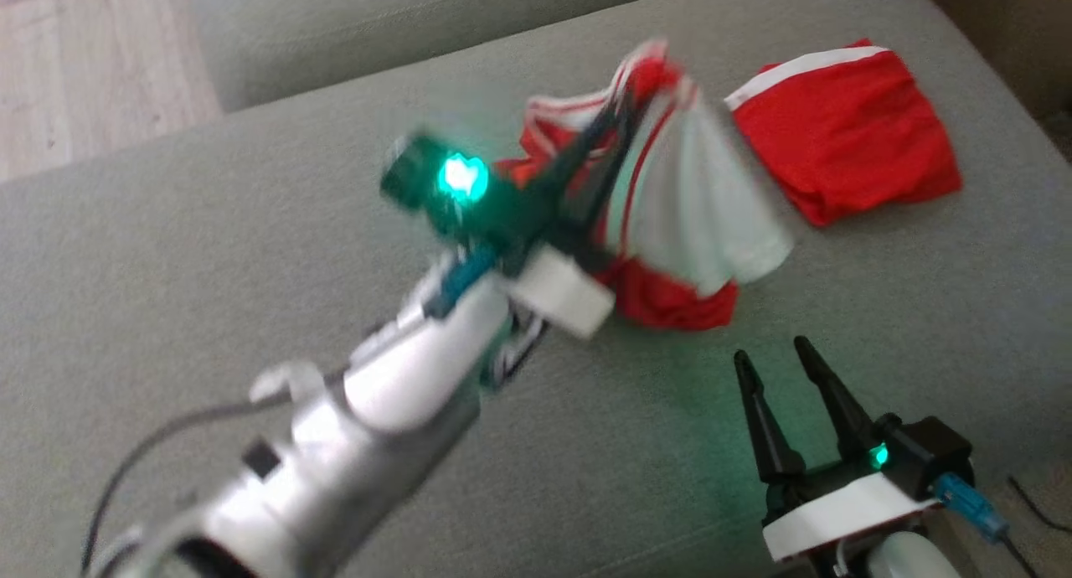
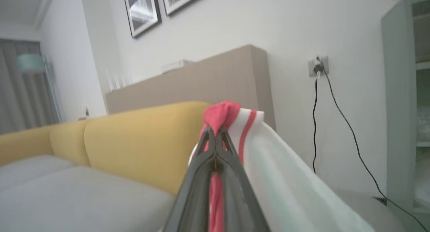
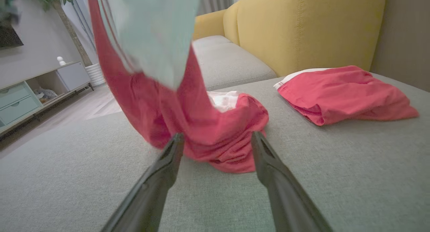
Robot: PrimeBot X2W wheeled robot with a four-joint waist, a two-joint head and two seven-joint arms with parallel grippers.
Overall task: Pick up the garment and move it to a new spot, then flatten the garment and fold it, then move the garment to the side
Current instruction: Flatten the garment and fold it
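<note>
A folded red piece [image 1: 846,134] with one white band is seen lying flat on a grey seat cushion [image 1: 209,251]. A yellow backrest [image 2: 134,144] is set behind the seat. Two framed pictures [image 2: 142,10] are hung on the white wall [image 2: 268,23], where a black cable [image 2: 339,114] is plugged into a socket [image 2: 317,66]. A low cabinet [image 3: 33,87] is seen across the wood floor [image 1: 100,59].

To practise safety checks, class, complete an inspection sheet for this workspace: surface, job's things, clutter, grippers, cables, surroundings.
Surface: grey sofa cushion.
Job's things: garment, top lifted, lower end bunched on the cushion.
Clutter: folded red piece, lying apart from the garment.
Grippers: left gripper, jaws shut on the garment; right gripper, jaws open, holding nothing.
Cables: black cable hanging from a wall socket.
Surroundings: yellow backrest, framed pictures.
</note>
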